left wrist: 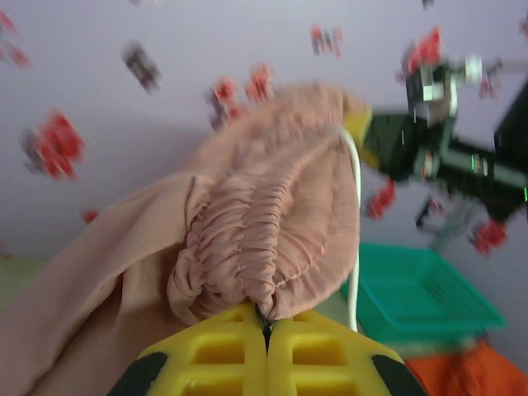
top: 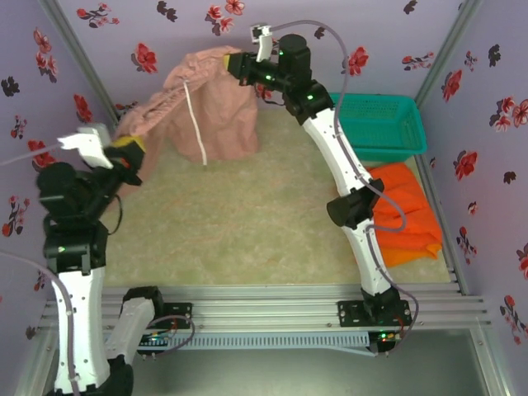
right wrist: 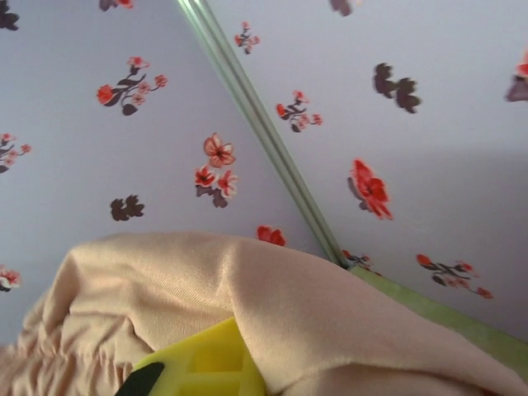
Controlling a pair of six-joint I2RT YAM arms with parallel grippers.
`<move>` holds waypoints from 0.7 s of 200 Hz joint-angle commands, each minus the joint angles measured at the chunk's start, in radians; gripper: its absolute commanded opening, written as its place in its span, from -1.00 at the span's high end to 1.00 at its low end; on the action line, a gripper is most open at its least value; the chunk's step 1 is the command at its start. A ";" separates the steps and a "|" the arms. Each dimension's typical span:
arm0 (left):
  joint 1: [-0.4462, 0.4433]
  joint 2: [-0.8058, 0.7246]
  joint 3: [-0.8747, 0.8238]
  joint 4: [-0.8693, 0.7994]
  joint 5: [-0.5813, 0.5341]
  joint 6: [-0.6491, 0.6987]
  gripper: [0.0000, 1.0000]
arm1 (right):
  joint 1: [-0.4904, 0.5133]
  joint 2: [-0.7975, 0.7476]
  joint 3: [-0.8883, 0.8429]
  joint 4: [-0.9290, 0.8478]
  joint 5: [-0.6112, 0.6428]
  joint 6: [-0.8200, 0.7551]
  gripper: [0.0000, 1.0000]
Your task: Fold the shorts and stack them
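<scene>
Nearest, by the left edge of the pale green padded surface (top: 247, 223), the left fingers (left wrist: 219, 351) are pressed tight together on one end of the gathered elastic waistband (left wrist: 264, 239) of the dusty pink-beige cloth shorts (top: 210, 107). At the right edge lie the bright orange cloth shorts (top: 404, 210), a rumpled pile right beside the right arm. The pink pair hangs in the air, its waistband running as the long axis from the left fingers up and away toward the far edge. There the right fingers (right wrist: 202, 363), with cloth draped over them, appear to pinch the other end narrowly. A white drawstring (top: 195, 124) dangles, and the hem seems to rest on the surface near the far edge. Each arm has its own corner, so laying the pair flat likely means bringing both down together. A teal plastic mesh basket (top: 381, 97) sits in the far right corner.
</scene>
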 commanded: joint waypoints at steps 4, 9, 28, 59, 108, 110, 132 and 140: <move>-0.187 -0.047 -0.194 0.155 -0.025 -0.050 1.00 | -0.057 0.060 -0.013 -0.027 0.021 -0.017 0.67; -0.245 -0.048 -0.235 0.172 -0.052 -0.050 1.00 | -0.060 0.064 -0.019 -0.052 0.024 -0.034 0.61; -0.488 -0.026 -0.371 0.248 -0.207 -0.047 1.00 | -0.070 0.065 -0.058 -0.141 0.056 -0.109 0.15; -0.835 0.120 -0.518 0.440 -0.404 -0.069 1.00 | -0.102 0.056 -0.077 -0.328 0.100 -0.177 -0.28; -1.097 0.590 -0.434 0.683 -0.342 -0.123 1.00 | -0.090 -0.129 -0.337 -0.483 0.231 -0.237 -0.51; -1.098 0.607 -0.427 0.689 -0.331 -0.128 0.99 | -0.089 -0.143 -0.361 -0.479 0.245 -0.238 -0.51; -1.104 0.727 -0.359 0.705 -0.241 -0.156 0.20 | -0.091 -0.285 -0.623 -0.434 0.335 -0.256 -0.55; -1.103 0.725 -0.353 0.703 -0.242 -0.153 -0.07 | -0.091 -0.329 -0.700 -0.422 0.358 -0.259 -0.58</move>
